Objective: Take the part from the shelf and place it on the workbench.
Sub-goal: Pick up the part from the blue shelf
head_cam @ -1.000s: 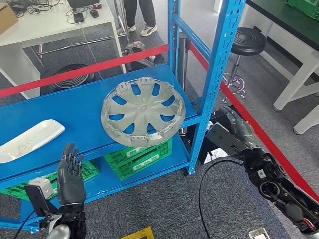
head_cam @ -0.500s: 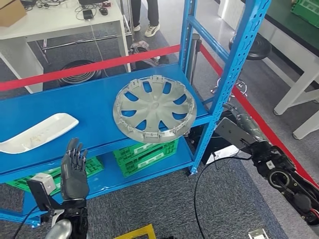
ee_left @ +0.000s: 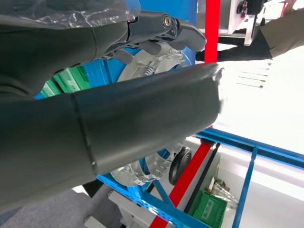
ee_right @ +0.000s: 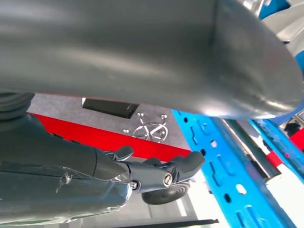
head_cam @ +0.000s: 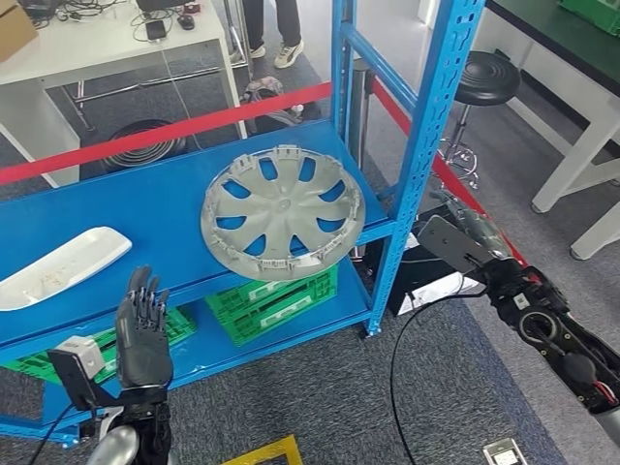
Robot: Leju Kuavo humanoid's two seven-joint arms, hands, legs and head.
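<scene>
The part, a silver hubcap [head_cam: 281, 213], lies flat on the blue shelf [head_cam: 146, 208], its near rim jutting over the front edge by the right post [head_cam: 413, 165]. My left hand [head_cam: 142, 339] is raised below and left of it, fingers spread upward, holding nothing. My right hand [head_cam: 457, 242] reaches in flat just right of the post, beside the hubcap's right rim and apart from it, also with nothing in it. In the left wrist view the hubcap [ee_left: 159, 59] lies beyond my straight fingers [ee_left: 168, 28]. In the right wrist view my fingers [ee_right: 165, 173] are stretched out near the blue post [ee_right: 229, 156].
A white curved panel [head_cam: 58, 266] lies at the shelf's left. Green crates [head_cam: 270, 300] sit on the lower shelf. Red barrier tape [head_cam: 161, 136] runs behind the rack. A black stool [head_cam: 486, 77] and white tables [head_cam: 109, 44] stand beyond; a person's feet [head_cam: 289, 56] are at the back.
The whole picture swayed right, then back left, so the camera moved. My right hand has moved a little toward the shelf post. My left hand stays raised and spread.
</scene>
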